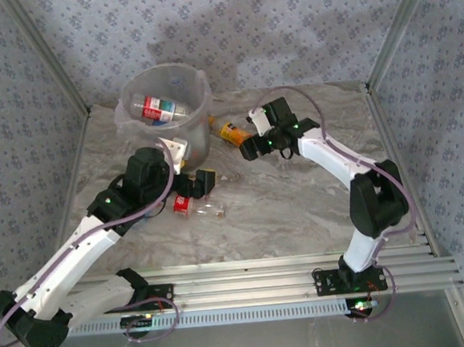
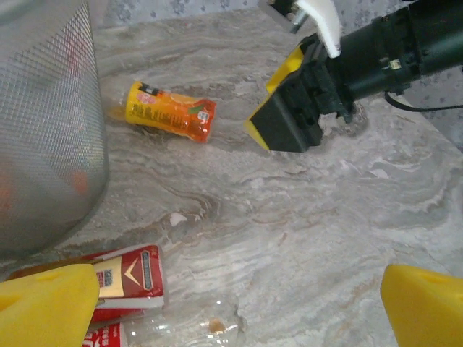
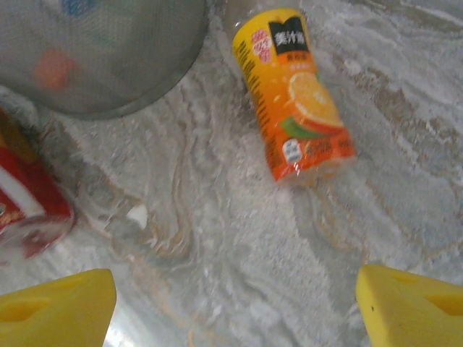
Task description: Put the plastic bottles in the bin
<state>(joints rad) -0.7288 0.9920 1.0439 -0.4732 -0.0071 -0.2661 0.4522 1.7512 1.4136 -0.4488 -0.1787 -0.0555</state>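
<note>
Bin [image 1: 199, 133] showed 1 labelled bottle [image 1: 156, 109] inside.
Orange bottle [image 3: 293, 94] and red bottle [image 2: 126, 278] lay on the desk [image 1: 299, 208] near it; left jaws and right jaws gaped, released.

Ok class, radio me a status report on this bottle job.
Left gripper open by red-labelled bottle. Right gripper open by orange bottle. One bottle visible in bin. No obstruction seen.

Soft, even daylight — mild shadows, wrist views blurred and slightly overexposed
</note>
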